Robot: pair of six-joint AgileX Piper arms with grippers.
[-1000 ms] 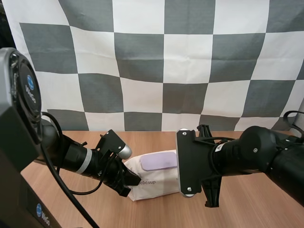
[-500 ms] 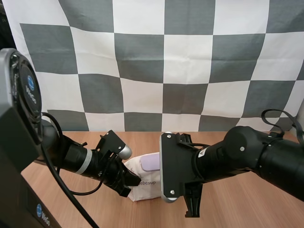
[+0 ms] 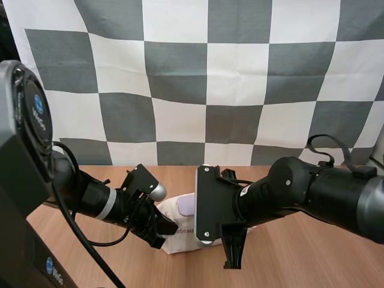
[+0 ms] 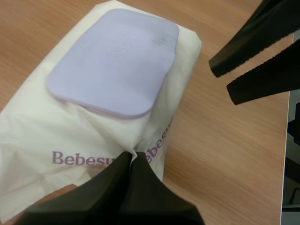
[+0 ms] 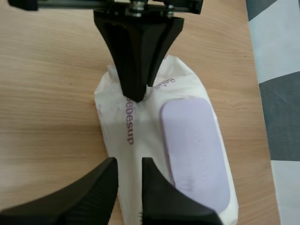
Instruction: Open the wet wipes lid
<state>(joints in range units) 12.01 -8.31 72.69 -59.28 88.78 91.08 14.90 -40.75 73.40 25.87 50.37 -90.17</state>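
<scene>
A white wet wipes pack (image 3: 179, 239) with a lilac lid (image 3: 185, 206) lies on the wooden table (image 3: 312, 258). The lid (image 4: 115, 61) lies flat and closed on the pack (image 4: 70, 136). My left gripper (image 4: 131, 157) is shut, its tips pinching the wrapper at the pack's printed end. My right gripper (image 5: 129, 163) is open with a narrow gap, hovering over the pack (image 5: 140, 140) beside the lid (image 5: 194, 145) and facing the left gripper (image 5: 136, 96). In the high view my right arm hides much of the pack, and its gripper (image 3: 231, 255) points down at the pack's right side.
Bare wooden table (image 5: 47, 93) surrounds the pack on all sides. The two arms meet over the pack in the middle, the left gripper (image 3: 167, 230) coming from the left.
My right arm has swung left and lower over the pack, now covering most of the lid in the high view. The left gripper and the pack have stayed put.
</scene>
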